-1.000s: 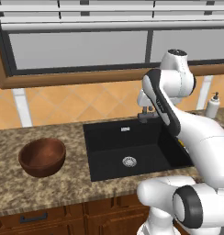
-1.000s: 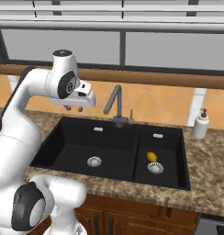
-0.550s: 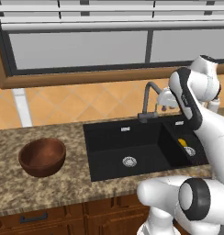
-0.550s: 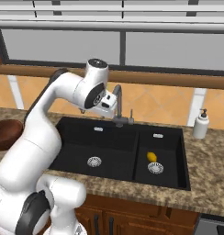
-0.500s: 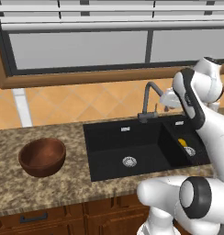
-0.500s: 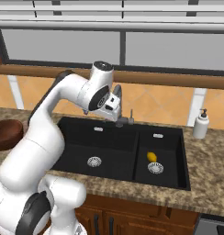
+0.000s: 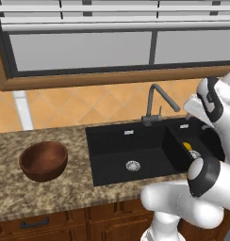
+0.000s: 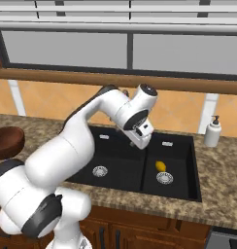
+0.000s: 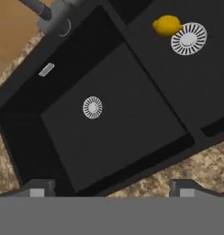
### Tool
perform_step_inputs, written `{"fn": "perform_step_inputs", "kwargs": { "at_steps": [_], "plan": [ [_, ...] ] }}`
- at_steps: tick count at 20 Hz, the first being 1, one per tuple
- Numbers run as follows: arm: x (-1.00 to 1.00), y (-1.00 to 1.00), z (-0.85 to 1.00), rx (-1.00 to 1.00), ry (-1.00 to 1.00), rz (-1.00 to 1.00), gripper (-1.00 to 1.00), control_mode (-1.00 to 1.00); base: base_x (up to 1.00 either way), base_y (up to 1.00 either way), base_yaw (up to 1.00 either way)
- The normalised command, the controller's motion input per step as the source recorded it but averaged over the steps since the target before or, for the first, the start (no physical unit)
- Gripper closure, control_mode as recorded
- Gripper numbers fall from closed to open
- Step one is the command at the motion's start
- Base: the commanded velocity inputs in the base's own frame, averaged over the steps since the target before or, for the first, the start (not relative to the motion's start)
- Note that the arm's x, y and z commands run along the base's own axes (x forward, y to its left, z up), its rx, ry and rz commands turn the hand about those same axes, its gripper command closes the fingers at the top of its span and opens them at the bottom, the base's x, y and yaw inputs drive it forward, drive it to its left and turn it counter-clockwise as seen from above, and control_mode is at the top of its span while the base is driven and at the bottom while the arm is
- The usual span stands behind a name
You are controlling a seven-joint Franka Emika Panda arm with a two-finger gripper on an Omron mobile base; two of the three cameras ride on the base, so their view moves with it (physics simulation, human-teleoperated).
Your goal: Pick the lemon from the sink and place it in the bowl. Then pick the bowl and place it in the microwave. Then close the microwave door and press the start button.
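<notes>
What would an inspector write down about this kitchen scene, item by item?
Surface: speckled granite counter around a black double-basin sink.
Job's things: lemon beside the smaller basin's drain; wooden bowl on the counter, apart from the sink.
Clutter: soap dispenser behind the sink.
Grippers: gripper above the sink, open, holding nothing.
Cables: nothing seen.
Surroundings: grey faucet, tiled wall, window above.

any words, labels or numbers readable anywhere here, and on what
None can be read. The soap bottle shows no label, the sink carries no brand mark, and the bowl and lemon are plain.
</notes>
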Motion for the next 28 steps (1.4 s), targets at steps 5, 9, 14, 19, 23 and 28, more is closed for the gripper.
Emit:
{"fn": "perform_step_inputs", "kwargs": {
  "at_steps": [5, 9, 14, 19, 23, 28],
  "plan": [
    [0.21, -0.90, -0.14, 0.26, 0.07, -0.17, -1.00, -1.00, 0.00, 0.00, 0.00],
    [0.21, -0.94, -0.61, 0.28, 0.00, -0.23, -1.00, -1.00, 0.00, 0.00, 0.00],
    [0.53, -0.52, -1.00, 0.17, 0.09, -0.25, -1.00, -1.00, 0.00, 0.00, 0.00],
    [0.66, -0.05, -0.86, 0.13, 0.07, -0.14, -1.00, -1.00, 0.00, 0.00, 0.00],
    [0.61, -0.33, -0.53, 0.06, 0.00, 0.00, -1.00, -1.00, 0.00, 0.00, 0.00],
    [0.52, -0.25, -0.72, 0.00, 0.06, 0.03, -1.00, -1.00, 0.00, 0.00, 0.00]
  ]
}}
